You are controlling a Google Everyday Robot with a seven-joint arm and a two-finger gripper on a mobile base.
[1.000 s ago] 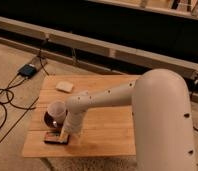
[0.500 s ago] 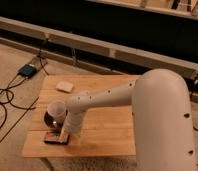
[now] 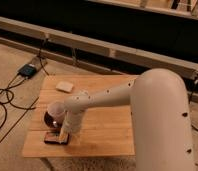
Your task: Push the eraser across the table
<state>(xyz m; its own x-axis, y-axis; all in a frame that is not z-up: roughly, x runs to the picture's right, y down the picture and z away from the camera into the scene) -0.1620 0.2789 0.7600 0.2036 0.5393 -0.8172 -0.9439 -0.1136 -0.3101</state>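
My gripper point(image 3: 65, 136) sits just beside the eraser point(image 3: 52, 137) near the front-left corner of the table point(image 3: 107, 125), open or closed I cannot tell, and a push angled outward would likely send the eraser off that corner

Nothing has moved: the claw point(image 3: 64, 136) (low, beside the eraser point(image 3: 52, 138)) stays put.

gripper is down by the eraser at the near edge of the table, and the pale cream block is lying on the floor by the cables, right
Not quite. The pale cream block lies on the table, near its far edge, not on the floor; the camera view shows this. The rest holds: the gripper is down by the eraser at the table's near edge.
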